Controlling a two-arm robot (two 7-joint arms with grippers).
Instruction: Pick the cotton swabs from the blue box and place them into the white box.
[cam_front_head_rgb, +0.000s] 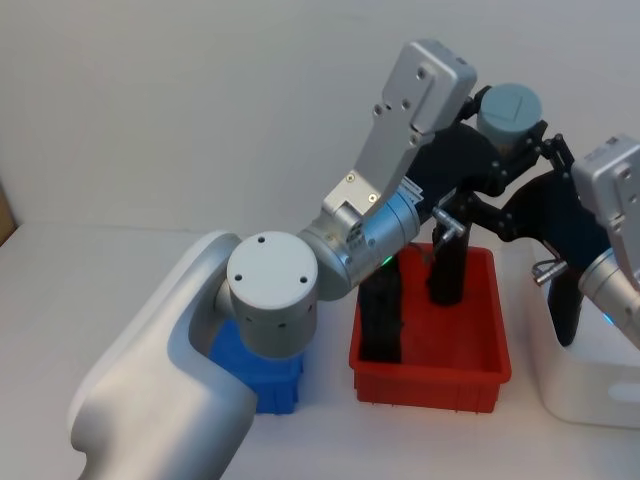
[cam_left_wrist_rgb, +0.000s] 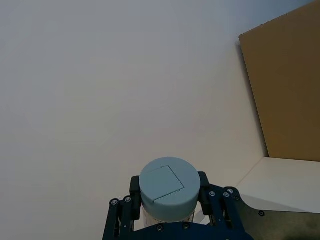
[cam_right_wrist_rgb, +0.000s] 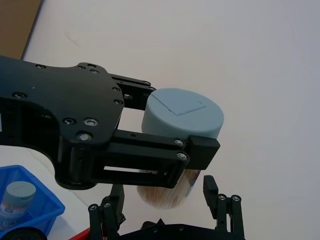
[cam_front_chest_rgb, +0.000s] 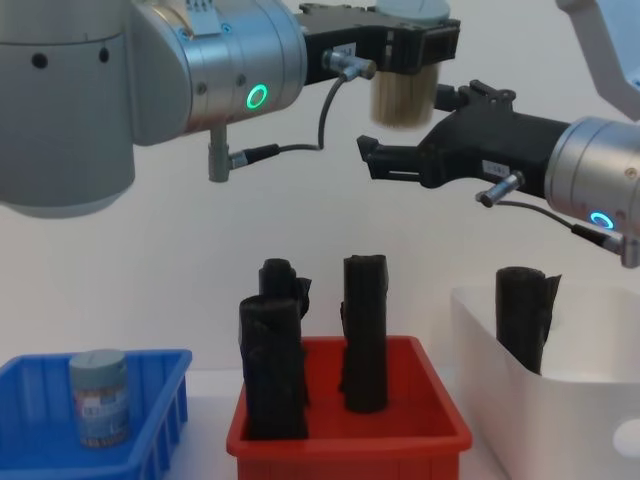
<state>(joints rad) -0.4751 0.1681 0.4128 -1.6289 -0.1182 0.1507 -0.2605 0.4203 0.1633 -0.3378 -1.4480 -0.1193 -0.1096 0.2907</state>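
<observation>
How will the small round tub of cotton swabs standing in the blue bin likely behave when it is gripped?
The small round clear plastic tub with a grey-blue lid is probably light, being packed with thin swab sticks. Its smooth round wall may slip or roll if tipped. Standing upright in the low blue plastic bin, it looks fairly stable.

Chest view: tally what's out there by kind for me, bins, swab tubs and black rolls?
Bins: 3, the blue box, red bin and white box.
Cotton swabs tubs: 2, one in the blue box, one held up by the left gripper.
Black rolls: 4, three in the red bin, one in the white box.
Total: 9.
</observation>
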